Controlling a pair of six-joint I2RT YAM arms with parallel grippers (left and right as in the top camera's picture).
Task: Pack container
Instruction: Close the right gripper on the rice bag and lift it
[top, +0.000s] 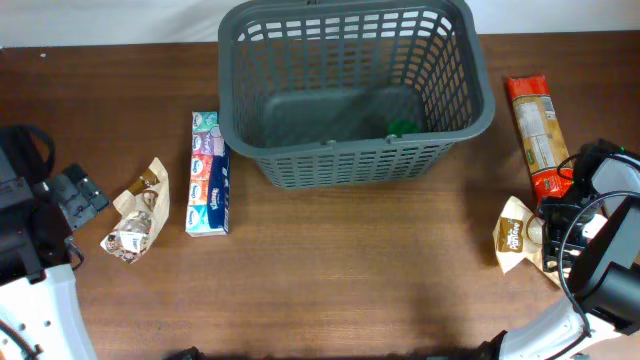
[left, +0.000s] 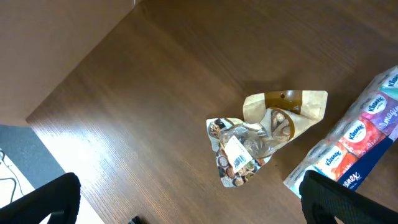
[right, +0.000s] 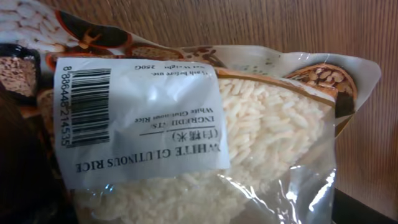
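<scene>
Left gripper (left: 189, 193) hangs spread wide above the table (left: 155, 74), holding nothing, with a snack bag (left: 261, 140) just beyond it. Right gripper (right: 193, 183) is equally spread, straddling a rice bag (right: 261, 124), perhaps touching it; the view is too close to tell. Farther back, the basket (top: 350, 160) stands at the table's far middle.

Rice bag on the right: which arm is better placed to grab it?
Right. The right gripper, open, hangs just over the rice bag; the left gripper is across the table above the snack pouch.
</scene>
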